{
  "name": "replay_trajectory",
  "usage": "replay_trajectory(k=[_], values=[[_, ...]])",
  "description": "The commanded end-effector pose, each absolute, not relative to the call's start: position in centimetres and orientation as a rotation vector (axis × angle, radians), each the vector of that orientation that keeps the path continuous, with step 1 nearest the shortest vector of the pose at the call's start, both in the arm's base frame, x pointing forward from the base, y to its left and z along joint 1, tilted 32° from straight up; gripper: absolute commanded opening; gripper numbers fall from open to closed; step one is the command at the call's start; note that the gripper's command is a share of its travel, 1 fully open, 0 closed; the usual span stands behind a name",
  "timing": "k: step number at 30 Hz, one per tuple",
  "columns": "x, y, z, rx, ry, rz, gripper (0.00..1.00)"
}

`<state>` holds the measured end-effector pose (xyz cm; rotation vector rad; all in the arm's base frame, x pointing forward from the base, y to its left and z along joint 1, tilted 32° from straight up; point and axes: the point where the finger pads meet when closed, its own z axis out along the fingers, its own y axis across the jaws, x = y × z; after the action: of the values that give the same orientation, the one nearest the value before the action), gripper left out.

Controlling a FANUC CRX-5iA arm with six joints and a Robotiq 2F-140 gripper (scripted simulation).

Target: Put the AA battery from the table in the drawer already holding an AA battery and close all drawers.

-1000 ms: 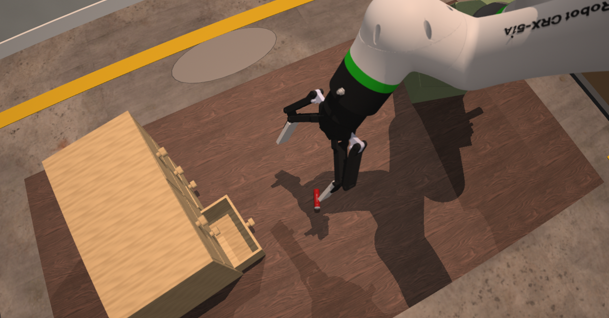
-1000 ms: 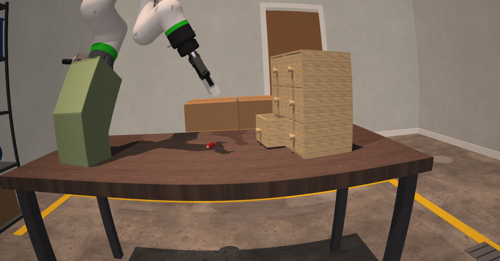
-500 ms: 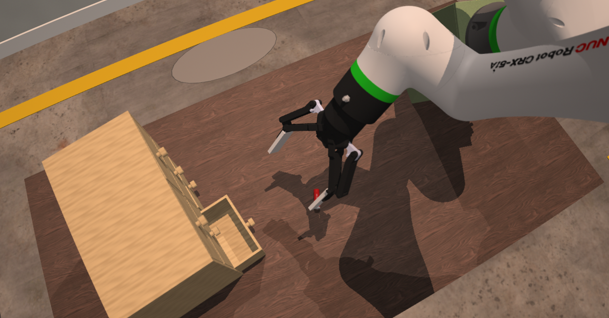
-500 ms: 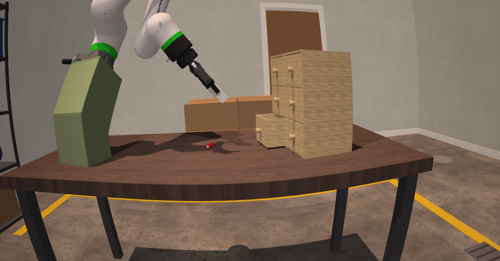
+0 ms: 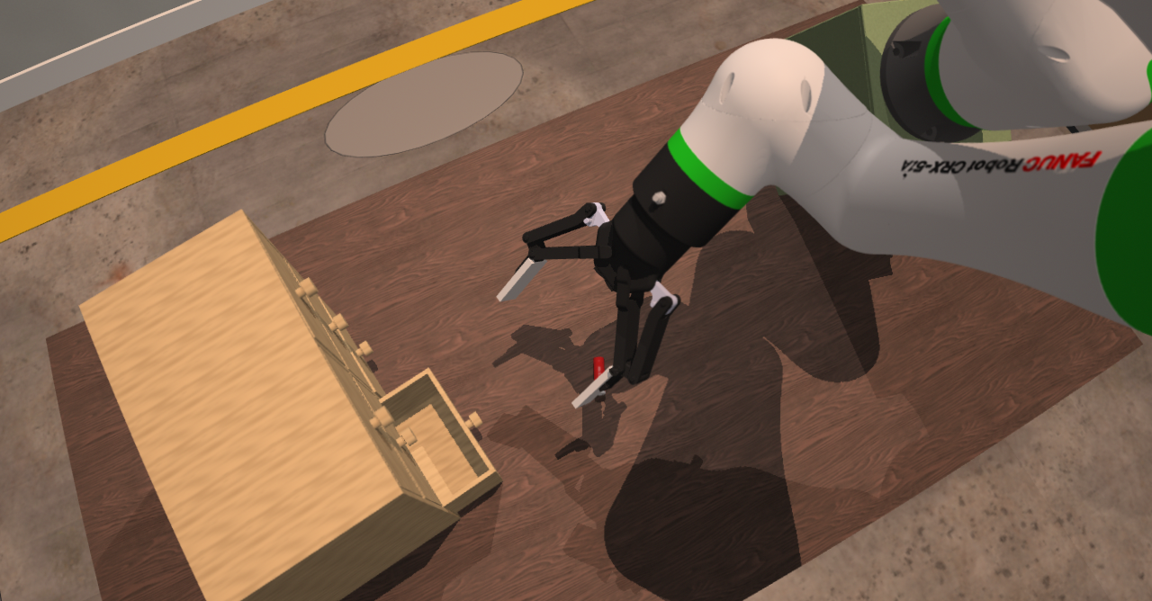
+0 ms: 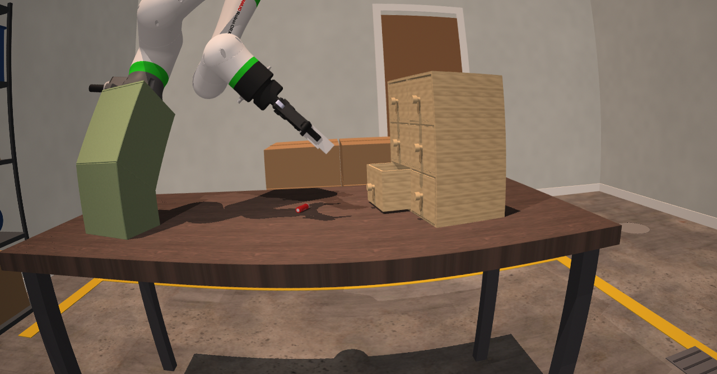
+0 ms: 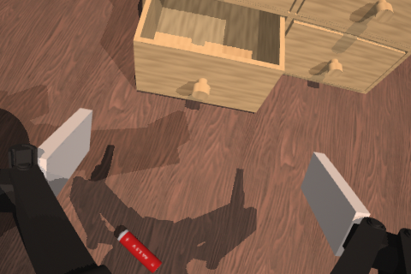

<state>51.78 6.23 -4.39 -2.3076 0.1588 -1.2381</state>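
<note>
The red AA battery [image 5: 598,368] [image 6: 302,207] [image 7: 139,251] lies on its side on the table. The wooden chest [image 5: 233,404] [image 6: 468,151] stands upright. One bottom drawer [image 5: 483,487] [image 6: 388,188] [image 7: 205,68] is pulled out; the part of its floor that shows in the wrist view holds nothing, and its rear is hidden inside the chest. The other drawers look pushed in, their contents hidden. My gripper [image 5: 537,354] [image 6: 326,147] [image 7: 201,151] is wide open and empty, tilted toward the chest, above the table between battery and pulled-out drawer. One finger partly covers the battery in the top view.
The neighbouring bottom drawer front [image 6: 424,199] [image 7: 347,57] is beside the pulled-out one. Round knobs stick out of the fronts, one of them [image 5: 473,420] [image 6: 370,187] [image 7: 201,88] on the pulled-out drawer. The green robot pedestal [image 6: 105,196] stands at the table's other end. Cardboard boxes [image 6: 301,168] are behind the table.
</note>
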Motion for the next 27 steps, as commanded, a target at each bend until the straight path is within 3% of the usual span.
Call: replay_trajectory(k=[1,7,8,27], values=[[51.76,6.31,-4.53,-2.308,0.158,-1.239,1.00],[51.80,6.32,-4.55,-2.306,0.159,-1.243,1.00],[51.80,6.32,-4.55,-2.306,0.159,-1.243,0.00],[51.80,6.32,-4.55,-2.306,0.159,-1.243,0.00]])
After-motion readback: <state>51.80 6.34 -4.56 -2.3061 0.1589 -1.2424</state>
